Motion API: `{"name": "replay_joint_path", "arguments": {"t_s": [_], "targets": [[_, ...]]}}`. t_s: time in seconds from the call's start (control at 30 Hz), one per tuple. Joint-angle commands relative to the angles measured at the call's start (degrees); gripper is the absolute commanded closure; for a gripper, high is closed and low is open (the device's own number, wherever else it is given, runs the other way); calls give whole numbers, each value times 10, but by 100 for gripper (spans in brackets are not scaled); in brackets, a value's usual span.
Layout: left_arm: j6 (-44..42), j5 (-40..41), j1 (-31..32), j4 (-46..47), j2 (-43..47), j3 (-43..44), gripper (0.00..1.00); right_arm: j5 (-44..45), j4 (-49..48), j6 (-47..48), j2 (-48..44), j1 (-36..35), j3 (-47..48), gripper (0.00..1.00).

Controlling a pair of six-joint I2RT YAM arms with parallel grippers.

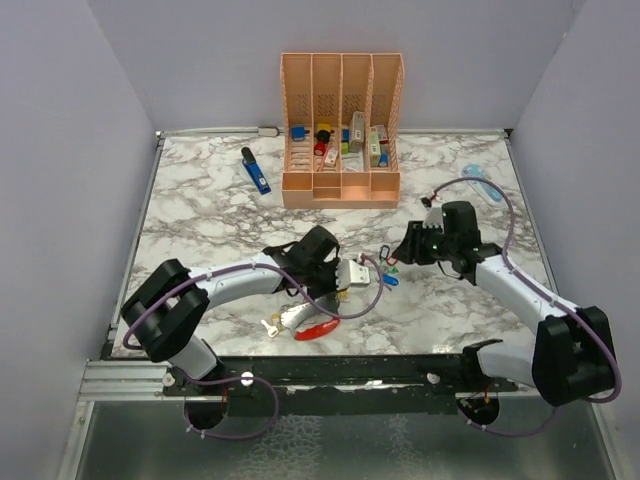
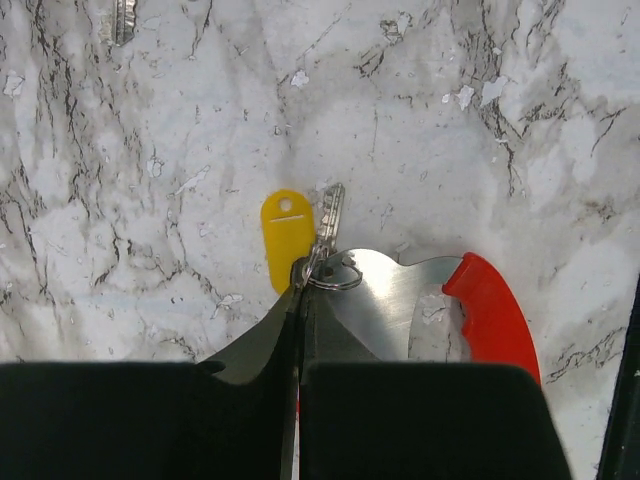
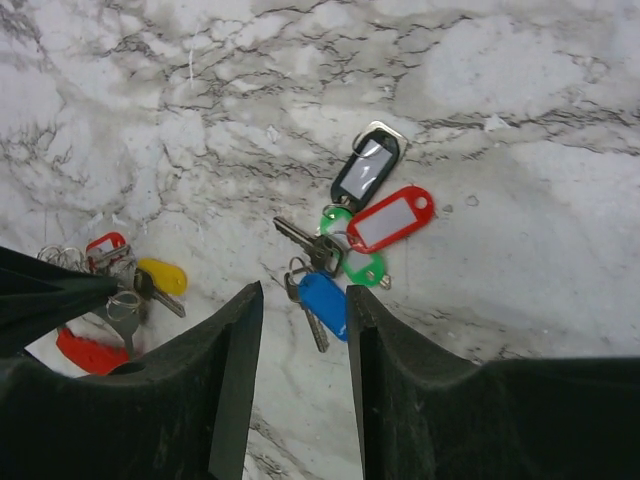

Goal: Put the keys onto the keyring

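Left gripper (image 2: 302,285): my jaws are pressed together, pinching the yellow-tag key (image 2: 287,238) at its little split ring. Tag and blade stick out just past my tips. Touching that split ring, just right of my tips, is the keyring (image 2: 385,310). Its steel half is nearest me and its red half further right, and it lies flat on the marble table (image 2: 480,120). The split ring overlaps the steel edge, but from this angle I can't tell whether it is threaded on or only lying across it. My call: this key is mid-attach, not confirmed done.

Right gripper (image 3: 303,293): my jaws are parted a moderate way with nothing between them, hovering above the table. Right under and ahead of my tips is the blue-tag key (image 3: 322,300). Just beyond it is the green-tag key (image 3: 352,262), then the red-tag key (image 3: 392,218), and furthest out the black-tag key (image 3: 367,170). All four are bunched together and touching. They are loose on the marble and well apart from the keyring, which sits off to my left under the other gripper. A red-framed key (image 3: 105,247) lies there too, next to the yellow one.

Progress, as I judge it: early. At best the two keys by the ring are on it. The four-key bunch ahead of my right tips is untouched, and each one has to be picked up, carried over and threaded on. Most of the job is left.
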State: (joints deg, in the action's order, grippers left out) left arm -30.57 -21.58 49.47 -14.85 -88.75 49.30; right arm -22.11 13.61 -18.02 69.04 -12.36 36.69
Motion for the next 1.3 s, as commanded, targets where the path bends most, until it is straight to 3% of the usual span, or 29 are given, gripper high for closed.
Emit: {"name": "replay_joint_path", "arguments": {"t_s": [0.0, 0.23, 0.57, 1.27], "targets": [[40, -37, -8, 7, 22, 26, 100, 43, -6, 25, 30, -45, 26, 64], [77, -89, -64, -5, 29, 60, 100, 55, -19, 31, 54, -73, 20, 76], [93, -112, -84, -13, 36, 73, 100, 103, -12, 29, 115, -146, 37, 75], [109, -170, -120, -16, 41, 74, 100, 138, -8, 36, 142, -162, 48, 75]]}}
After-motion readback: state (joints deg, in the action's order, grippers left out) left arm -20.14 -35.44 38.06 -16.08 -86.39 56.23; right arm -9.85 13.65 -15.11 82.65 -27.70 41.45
